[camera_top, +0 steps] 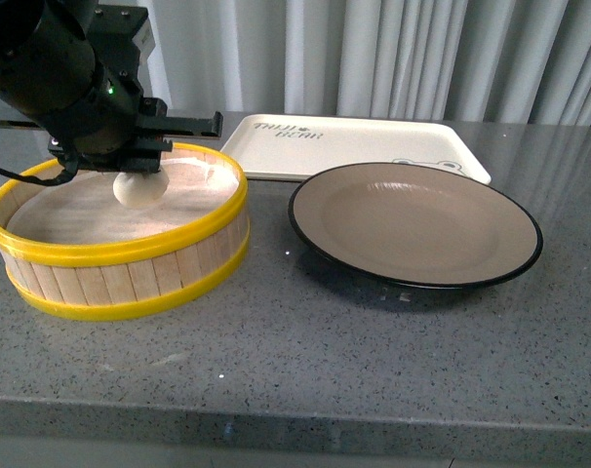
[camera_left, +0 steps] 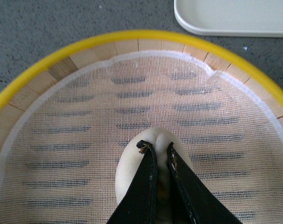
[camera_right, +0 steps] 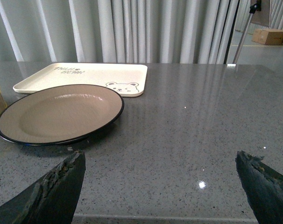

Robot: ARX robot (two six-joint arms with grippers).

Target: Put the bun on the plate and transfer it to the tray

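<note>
My left gripper [camera_top: 137,172] is shut on the white bun [camera_top: 139,188] and holds it inside the round wooden steamer [camera_top: 130,292], just above its cloth liner. In the left wrist view the black fingers [camera_left: 146,186] pinch the bun [camera_left: 127,168] over the mesh cloth. The taupe plate [camera_top: 414,222] with a black rim lies empty to the right of the steamer. The cream-white tray [camera_top: 349,146] lies behind the plate, empty. My right gripper [camera_right: 160,161] is open and empty over bare table, right of the plate [camera_right: 60,113] and tray [camera_right: 83,77]; it is out of the front view.
The grey speckled table's front edge [camera_top: 295,414] runs across the front view. The steamer's yellow rim [camera_left: 132,36] rings the bun. Grey curtains [camera_top: 374,58] hang behind the table. A stand pole and a cardboard box [camera_right: 269,36] show far right.
</note>
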